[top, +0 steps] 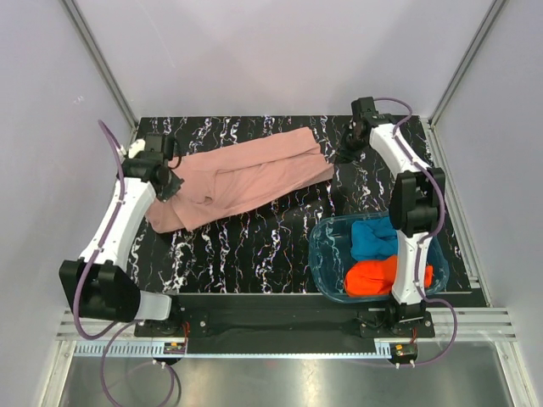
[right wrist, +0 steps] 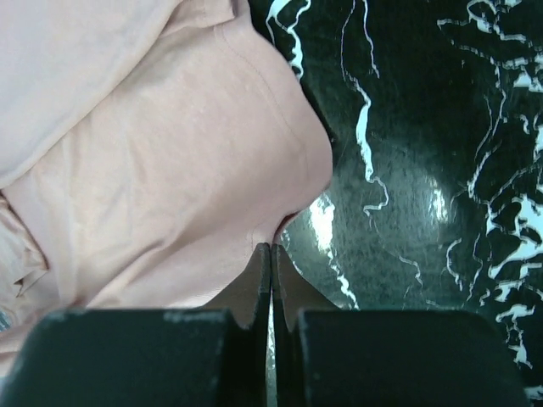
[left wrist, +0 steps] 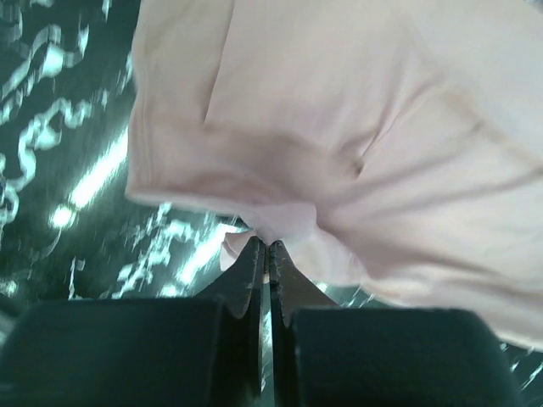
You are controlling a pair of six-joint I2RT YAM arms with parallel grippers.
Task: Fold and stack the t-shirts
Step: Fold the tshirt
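The dusty-pink t-shirt lies stretched across the far half of the black marbled table. My left gripper is at the shirt's left end, shut on a pinch of its edge; the pink cloth fans out beyond the tips. At the shirt's right end my right gripper is shut on the hem, with pink cloth spreading to its left. A blue t-shirt and an orange-red t-shirt lie bunched in the tub.
The translucent blue plastic tub stands at the near right, partly behind the right arm's upper link. Bare marbled table shows in front of the pink shirt. Light walls enclose the back and sides.
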